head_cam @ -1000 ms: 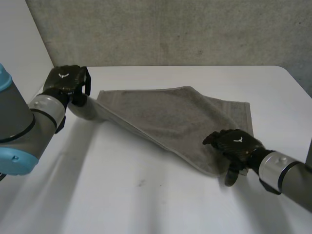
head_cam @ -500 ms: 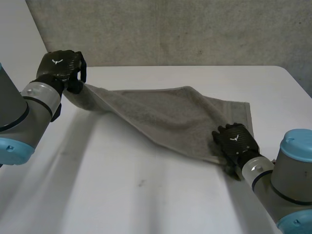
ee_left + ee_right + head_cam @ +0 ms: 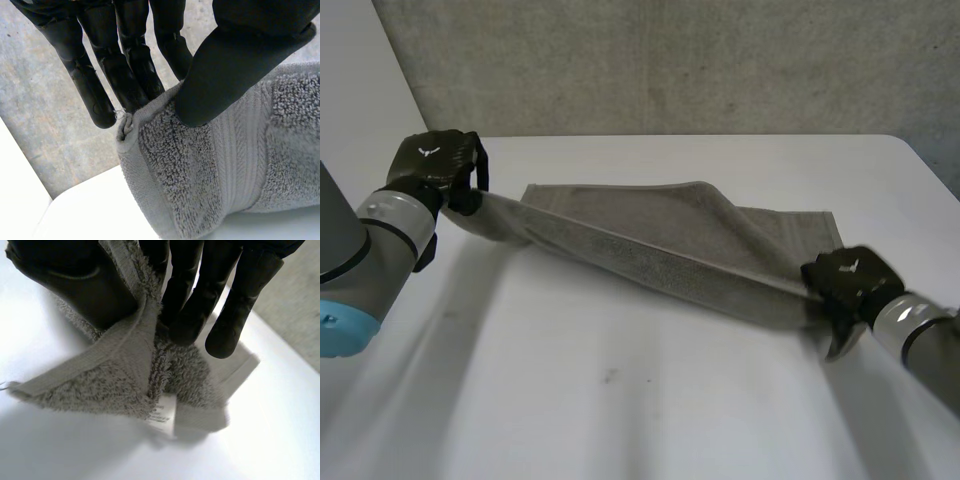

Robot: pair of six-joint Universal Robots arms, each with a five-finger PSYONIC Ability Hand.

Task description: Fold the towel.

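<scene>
Left hand (image 3: 430, 165) pinches one near corner of the towel (image 3: 650, 230) between thumb and fingers, lifted off the table (image 3: 620, 400). Right hand (image 3: 847, 282) grips the other near corner, the edge stretched taut between them, the far part lying flat.

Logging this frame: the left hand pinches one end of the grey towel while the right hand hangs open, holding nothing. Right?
Not quite. The right hand also pinches the towel, at its other end, between thumb and fingers: see the right wrist view. The left hand does pinch its end.
</scene>
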